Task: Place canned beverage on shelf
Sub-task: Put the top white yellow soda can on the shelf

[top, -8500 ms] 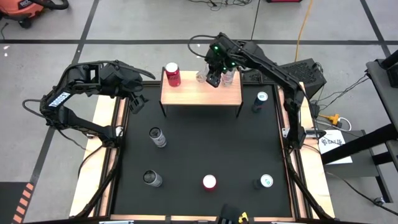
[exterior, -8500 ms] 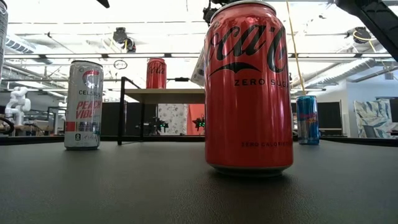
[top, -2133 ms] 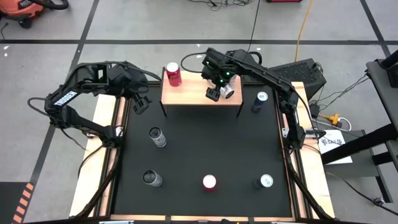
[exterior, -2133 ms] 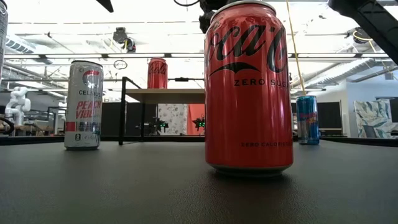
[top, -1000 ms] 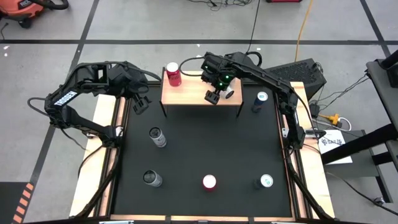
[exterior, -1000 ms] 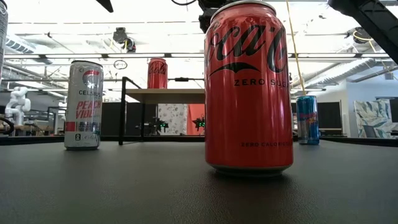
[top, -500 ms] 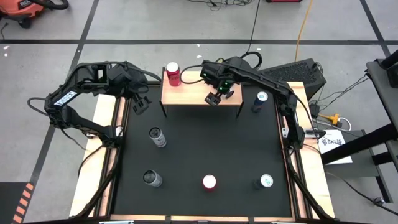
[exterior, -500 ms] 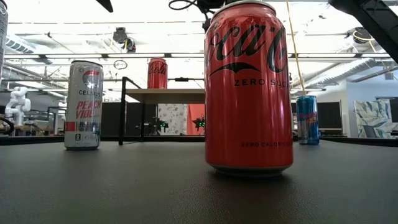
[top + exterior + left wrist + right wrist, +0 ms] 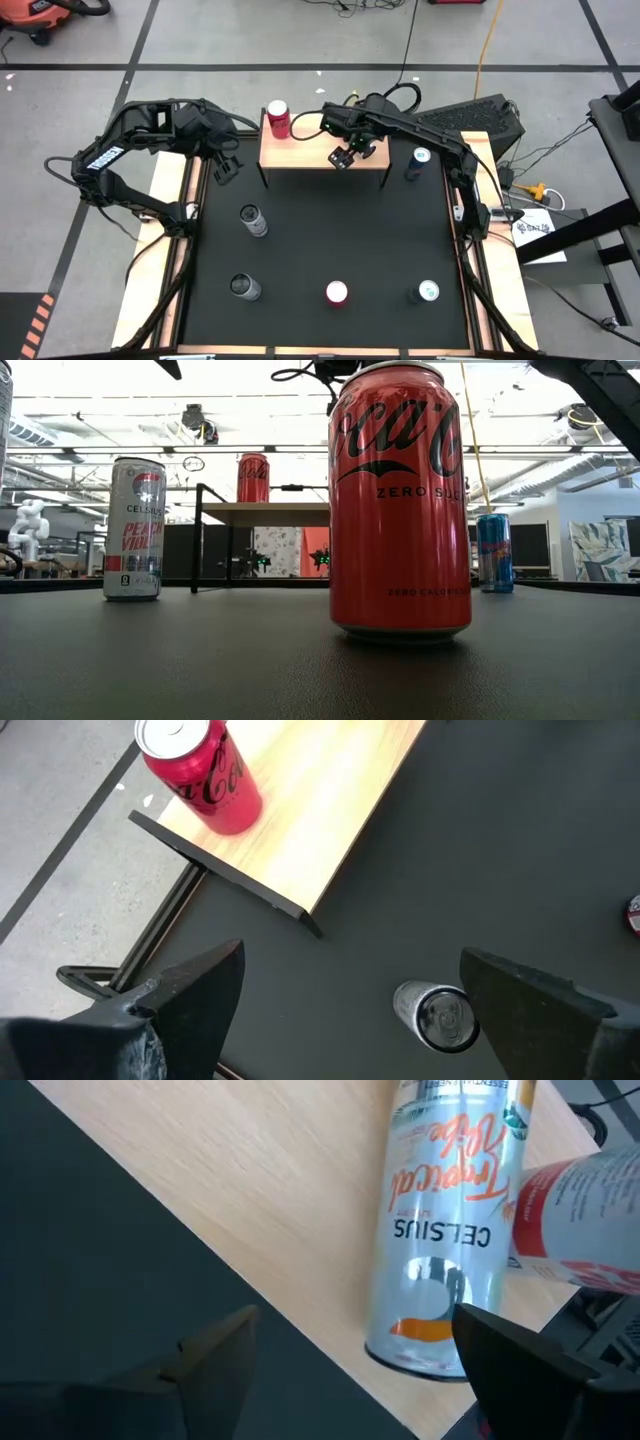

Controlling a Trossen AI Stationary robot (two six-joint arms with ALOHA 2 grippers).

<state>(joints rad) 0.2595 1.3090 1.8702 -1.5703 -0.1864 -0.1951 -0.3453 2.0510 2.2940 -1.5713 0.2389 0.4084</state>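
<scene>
The shelf [image 9: 310, 150] stands at the far middle of the black mat on its thin legs. A red can [image 9: 278, 118] stands upright at its left end. My right gripper [image 9: 345, 157] hangs open over the shelf's near right part, pointing steeply down. In its wrist view a white Celsius can [image 9: 440, 1230] shows its long side against the wooden top [image 9: 250, 1190], apparently lying there, with a red-and-white can [image 9: 585, 1220] beside it. The arm hides both in the high view. My left gripper [image 9: 222, 165] waits open, left of the shelf. My right gripper has its dark finger [image 9: 540, 1370] in front of the white can's nearer end [image 9: 425, 1355]. I cannot tell whether it touches the can. The other finger [image 9: 215, 1360] stands well apart from it, over the shelf's edge.
Loose cans stand on the mat: a silver one [image 9: 253, 220], another [image 9: 244, 287], a red Coca-Cola can [image 9: 337, 292], one at the near right [image 9: 427, 292] and a blue one [image 9: 419, 160] right of the shelf. Wooden strips border the mat.
My right gripper has rolled about its own pointing line above the shelf and sunk a little, still open. The white can, seen beside it a second ago in the high view, is now covered by the arm.
</scene>
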